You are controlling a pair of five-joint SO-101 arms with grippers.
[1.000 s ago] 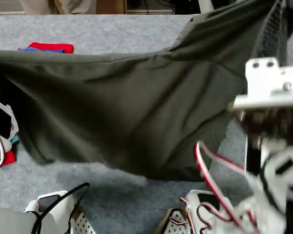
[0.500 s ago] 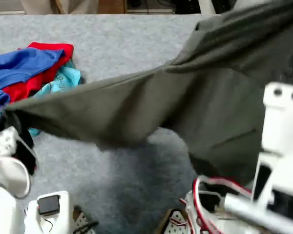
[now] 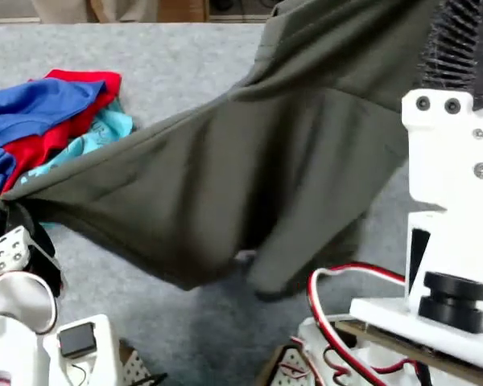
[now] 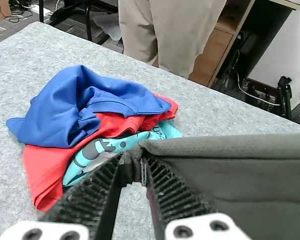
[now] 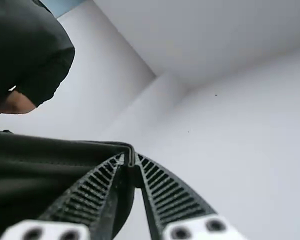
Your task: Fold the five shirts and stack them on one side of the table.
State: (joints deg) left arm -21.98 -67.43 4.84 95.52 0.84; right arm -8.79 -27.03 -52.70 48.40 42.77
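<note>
1. High view, left side: three loose shirts lie in a pile on the grey tabletop (image 3: pixel 185 48). The blue shirt (image 3: pixel 32 108) is on top, the red shirt (image 3: pixel 84 80) lies under it, and the teal shirt (image 3: pixel 105 133) shows at the pile's right edge. None of the three is folded.
2. Left arm: the left pincer (image 4: pixel 135 162) is held in the air, just in front of the pile. It is clamped on one corner of the dark olive shirt (image 3: pixel 249 185). In the left wrist view the ribbed fingers (image 4: pixel 102 182) stand close together with the hem pinched between their tips.
3. Centre: the dark olive shirt hangs in the air between the two arms. It is stretched on a slope, low at the left corner and high at the right. Its lower fold sags toward the tabletop near the middle. Whether that fold touches the surface cannot be told.
4. Right arm: the right pincer (image 5: pixel 130 161) is raised well above the tabletop at the far right. It is closed on another edge of the same shirt, with fabric gripped between its tips and draping away below them.
</note>
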